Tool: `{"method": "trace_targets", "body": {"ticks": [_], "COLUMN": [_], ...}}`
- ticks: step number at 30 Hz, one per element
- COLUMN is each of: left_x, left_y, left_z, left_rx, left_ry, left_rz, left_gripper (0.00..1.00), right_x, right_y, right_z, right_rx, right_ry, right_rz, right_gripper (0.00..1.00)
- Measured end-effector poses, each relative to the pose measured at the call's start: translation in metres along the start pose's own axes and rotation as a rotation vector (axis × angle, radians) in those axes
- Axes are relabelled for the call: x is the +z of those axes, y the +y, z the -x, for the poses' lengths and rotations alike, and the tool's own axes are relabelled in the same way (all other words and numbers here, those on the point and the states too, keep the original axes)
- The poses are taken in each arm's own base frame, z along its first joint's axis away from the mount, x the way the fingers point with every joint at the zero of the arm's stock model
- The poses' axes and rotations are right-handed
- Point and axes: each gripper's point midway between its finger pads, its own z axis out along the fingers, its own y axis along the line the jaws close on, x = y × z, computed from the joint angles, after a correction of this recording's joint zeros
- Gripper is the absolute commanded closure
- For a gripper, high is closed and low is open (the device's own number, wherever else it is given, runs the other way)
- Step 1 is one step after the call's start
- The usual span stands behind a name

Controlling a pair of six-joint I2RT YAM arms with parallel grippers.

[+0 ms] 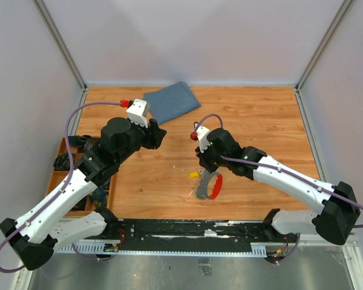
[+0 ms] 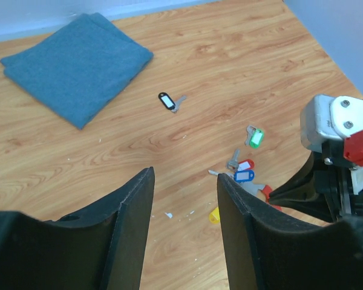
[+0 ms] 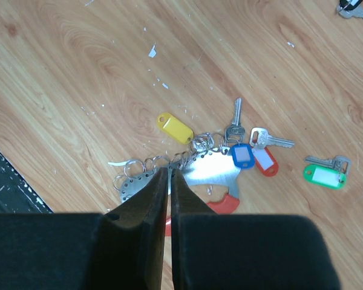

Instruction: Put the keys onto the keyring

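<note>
Right gripper clenched, tips well above the keyring; not pinching it; yellow-tagged key just left of the keyring; blue-tagged key beside the ring; left gripper released, hovering; blue cloth far left.

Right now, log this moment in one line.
left gripper: open, empty | right gripper: shut, above keyring | blue key, yellow key: lying by keyring

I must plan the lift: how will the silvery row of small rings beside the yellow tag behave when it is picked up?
The silvery row of small rings is fixed along a stiff metal plate, so it will probably stay stiff, with only the rings dangling. Its rings look thin and smooth, so they may slip from the right tool, which hovers above them.
</note>
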Motion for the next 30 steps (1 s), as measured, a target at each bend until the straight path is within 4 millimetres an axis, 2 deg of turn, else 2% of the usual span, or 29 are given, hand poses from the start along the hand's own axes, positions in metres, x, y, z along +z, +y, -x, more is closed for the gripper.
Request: {"method": "trace_targets", "body": {"ticks": [2,5,8,12,15,19,25,28,30], "left_x": [-0.004,-0.007,-0.004,0.000,0.003,0.005,0.006,0.005,0.004], "left_y": [0.001,0.002,0.004,0.005,0.005,0.005,0.006,0.006,0.006], "left_z": [0.002,0.001,-0.009,-0.021,-0.027,-0.032,-0.041,-0.041,-0.042], "left_rx": [-0.001,-0.005,-0.008,-0.014,-0.018,-0.025,-0.035,-0.041,-0.045], "left_ry": [-0.007,-0.008,0.013,0.046,0.061,0.071,0.090,0.091,0.089], "left_rz": [0.004,0.006,0.011,0.014,0.014,0.013,0.013,0.011,0.011], "left_gripper": [0.49,0.49,0.49,0.49,0.48,0.48,0.48,0.48,0.48], "right_x": [0.002,-0.002,-0.014,-0.033,-0.037,-0.029,-0.014,-0.006,-0.001], "right_y": [-0.001,-0.006,-0.016,-0.042,-0.056,-0.047,-0.034,-0.030,-0.027], "right_z": [0.001,0.006,0.003,-0.019,-0.039,-0.065,-0.100,-0.120,-0.130], "right_rx": [0.011,0.039,0.106,0.279,0.381,0.442,0.532,0.592,0.615], "right_ry": [-0.002,-0.030,-0.077,-0.121,-0.116,-0.022,0.098,0.161,0.199], "right_rz": [-0.004,-0.022,-0.057,-0.130,-0.167,-0.136,-0.103,-0.112,-0.128], "right_gripper": [0.84,0.68,0.62,0.53,0.52,0.50,0.32,0.32,0.39]}}
